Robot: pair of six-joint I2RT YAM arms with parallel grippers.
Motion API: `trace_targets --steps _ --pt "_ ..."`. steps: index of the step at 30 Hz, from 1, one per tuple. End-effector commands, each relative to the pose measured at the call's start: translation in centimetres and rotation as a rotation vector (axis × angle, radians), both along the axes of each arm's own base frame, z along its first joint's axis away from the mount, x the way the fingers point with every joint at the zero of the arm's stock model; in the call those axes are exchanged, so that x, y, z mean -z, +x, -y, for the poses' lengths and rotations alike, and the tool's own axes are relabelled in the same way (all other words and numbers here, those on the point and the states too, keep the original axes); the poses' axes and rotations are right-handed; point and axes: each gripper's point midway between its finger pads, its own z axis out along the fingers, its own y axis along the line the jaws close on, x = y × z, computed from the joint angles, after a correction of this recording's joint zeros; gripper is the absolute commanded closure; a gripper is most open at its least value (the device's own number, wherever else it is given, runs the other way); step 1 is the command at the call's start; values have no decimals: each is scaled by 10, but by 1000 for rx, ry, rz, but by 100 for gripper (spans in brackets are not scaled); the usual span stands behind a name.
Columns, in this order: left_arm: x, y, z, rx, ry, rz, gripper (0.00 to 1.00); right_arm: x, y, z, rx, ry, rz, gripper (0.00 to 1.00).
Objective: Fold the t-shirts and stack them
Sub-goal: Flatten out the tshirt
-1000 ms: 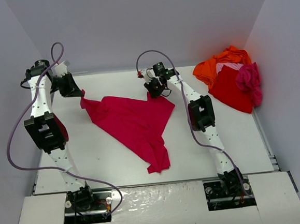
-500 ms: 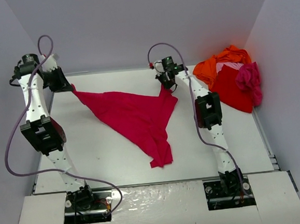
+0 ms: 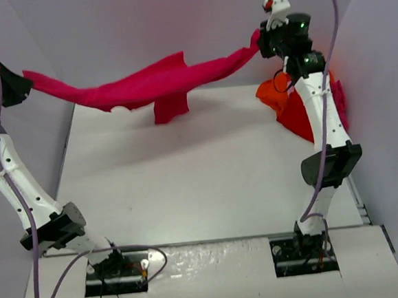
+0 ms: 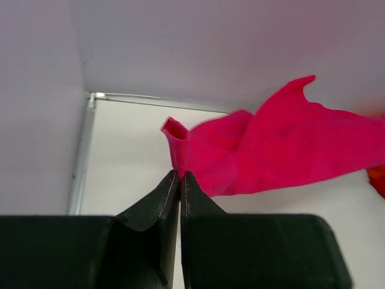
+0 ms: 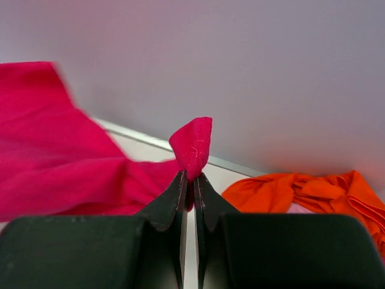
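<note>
crimson t-shirt [image 3: 146,84] up in the air, stretched between both arms!
left gripper [image 4: 180,174] and right gripper [image 5: 190,176] each pinch a corner, cloth hanging over the table [image 3: 187,170]; spreading step, i'd say. next, lower it flat and even.

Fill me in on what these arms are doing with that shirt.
The left pincer and the right pincer are each shut on an opposite end of the crimson t-shirt, holding it stretched in the air above the far side of the table. It sags in the middle. An orange t-shirt and a red t-shirt lie bunched in the far right corner.
</note>
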Motion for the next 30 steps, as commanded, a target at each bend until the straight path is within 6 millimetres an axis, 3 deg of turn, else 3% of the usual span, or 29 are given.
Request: trace_targets --steps 1,4,6,8,11,12,16,22,26,27,30 --pt "-16 -24 44 151 -10 78 100 -34 -72 -48 -302 41 50 100" --pt "-3 -34 55 202 -2 75 100 15 -116 -53 -390 -3 -58 100" --pt "9 -39 62 234 -16 52 100 23 -147 -49 -417 -40 -82 100" --pt "23 -44 70 286 -26 23 100 49 -180 -47 -496 -129 -169 99" --pt "35 -49 77 331 -42 -3 100 77 -219 -43 -565 -203 -281 23" --pt "38 -50 79 343 -44 -11 100 93 -236 -40 -587 -226 -358 18" --pt "55 -51 81 382 -38 -35 100 126 -278 -34 -686 -331 -492 15" --pt "85 -58 86 442 -49 -98 100 150 -277 -53 -773 -395 -567 14" --pt "115 -60 91 472 -79 -167 100 179 -258 -101 -857 -355 -616 21" --pt "122 -57 88 466 -90 -189 100 199 -253 -113 -879 -345 -670 24" --pt "142 -55 82 450 -93 -245 100 229 -244 -159 -922 -356 -727 35"
